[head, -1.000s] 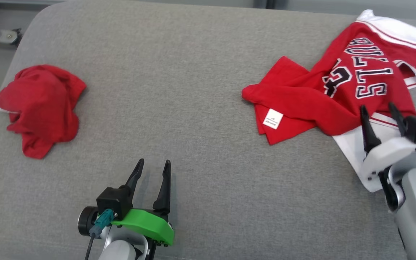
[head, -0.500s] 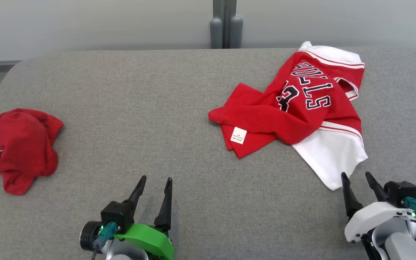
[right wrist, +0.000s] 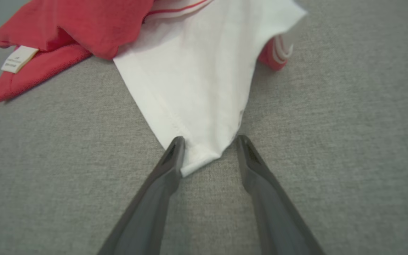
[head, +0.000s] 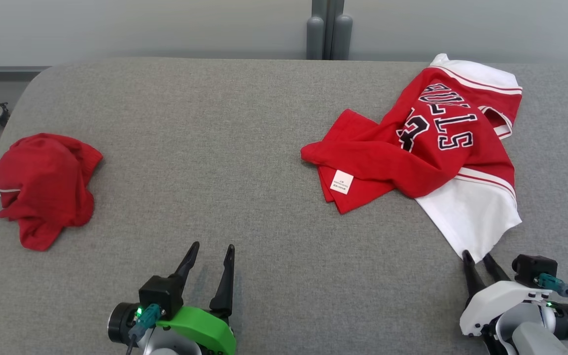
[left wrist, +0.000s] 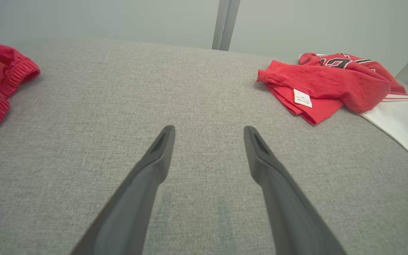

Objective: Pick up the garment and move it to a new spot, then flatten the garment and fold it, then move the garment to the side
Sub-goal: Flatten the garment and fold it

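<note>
Jersey [head: 427, 148] sprawls right; red bundle [head: 42, 190] lies well apart, left.

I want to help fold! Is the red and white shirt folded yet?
Not folded: the jersey lies crumpled, red cloth bunched over its white part.

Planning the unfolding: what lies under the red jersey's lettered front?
A white panel sticks out beneath the red jersey, and a red layer with a white label. How far they run underneath is covered.
</note>
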`<state>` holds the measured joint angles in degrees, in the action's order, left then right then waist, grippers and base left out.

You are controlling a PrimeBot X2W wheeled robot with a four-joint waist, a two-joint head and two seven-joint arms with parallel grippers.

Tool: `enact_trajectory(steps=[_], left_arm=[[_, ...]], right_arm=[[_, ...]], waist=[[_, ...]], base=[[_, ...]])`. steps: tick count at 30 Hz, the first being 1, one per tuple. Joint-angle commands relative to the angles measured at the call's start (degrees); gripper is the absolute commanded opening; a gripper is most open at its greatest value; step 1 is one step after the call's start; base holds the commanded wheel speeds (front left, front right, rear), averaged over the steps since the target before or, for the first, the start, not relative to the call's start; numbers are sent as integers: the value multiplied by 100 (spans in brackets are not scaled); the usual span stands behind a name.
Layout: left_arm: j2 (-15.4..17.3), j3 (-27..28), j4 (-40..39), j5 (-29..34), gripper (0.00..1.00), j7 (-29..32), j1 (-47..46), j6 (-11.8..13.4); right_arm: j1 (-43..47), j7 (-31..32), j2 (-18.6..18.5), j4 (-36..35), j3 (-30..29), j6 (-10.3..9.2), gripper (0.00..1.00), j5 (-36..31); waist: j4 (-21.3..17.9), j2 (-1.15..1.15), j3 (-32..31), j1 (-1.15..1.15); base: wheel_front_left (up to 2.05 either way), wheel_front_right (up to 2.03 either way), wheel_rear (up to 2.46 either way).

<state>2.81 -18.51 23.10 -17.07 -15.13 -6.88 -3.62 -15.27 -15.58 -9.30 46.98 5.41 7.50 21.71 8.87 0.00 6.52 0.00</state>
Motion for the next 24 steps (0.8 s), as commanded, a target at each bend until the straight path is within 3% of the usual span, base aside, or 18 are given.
enact_trajectory(steps=[1, 22, 23, 24], left_arm=[[18, 28, 15, 42, 100, -2, -45, -42], [19, -85, -38, -82, 100, -2, -229, -20], [19, -100, -20, -100, 100, -2, -265, -6], [19, -121, 9, -96, 100, -2, -311, 6]], right_arm=[[71, 78, 39, 185, 115, -2, 0, 84], [683, 70, -1257, 256, 390, -12, 0, 927], [645, 66, -1318, 260, 354, -12, 11, 977], [600, 56, -1361, 252, 334, -11, 49, 1015]], waist=[[-19, 0, -5, 0], [-960, 0, -48, 0], [-1008, 0, -17, 0], [-1056, 0, 14, 0]], base=[[0, 0, 0], [0, 0, 0], [0, 0, 0], [0, 0, 0]])
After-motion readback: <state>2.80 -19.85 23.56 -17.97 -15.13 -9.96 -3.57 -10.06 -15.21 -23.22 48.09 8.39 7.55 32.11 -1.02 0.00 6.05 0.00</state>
